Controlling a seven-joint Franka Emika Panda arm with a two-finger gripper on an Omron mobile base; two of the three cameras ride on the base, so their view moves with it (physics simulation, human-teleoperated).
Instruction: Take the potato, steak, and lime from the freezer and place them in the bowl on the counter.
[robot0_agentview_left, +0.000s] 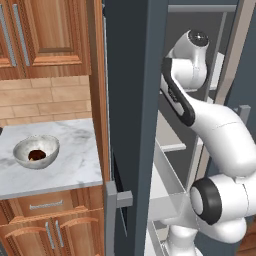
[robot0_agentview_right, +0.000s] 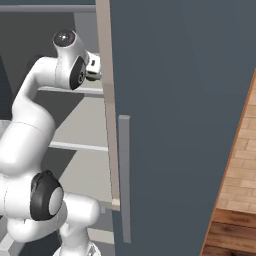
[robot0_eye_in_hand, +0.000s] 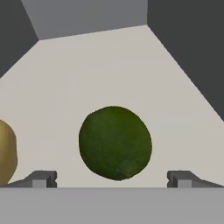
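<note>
Hand view: lime (robot0_eye_in_hand: 115, 143) between wide-open gripper (robot0_eye_in_hand: 112, 178) fingertips, potato (robot0_eye_in_hand: 6, 152) beside.

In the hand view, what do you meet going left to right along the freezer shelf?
Potato at the left edge → left finger tip → lime in the middle → right finger tip, with the fingers wide open either side of the lime.

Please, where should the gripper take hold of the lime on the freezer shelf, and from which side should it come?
Probably across its widest middle. The lime is a smooth round ball lying free on the pale shelf, centred ahead of the open gripper. Coming straight forward along the hand's present line, one finger passes each side. The potato lies apart at the hand view's left, so keep that finger clear of it.
</note>
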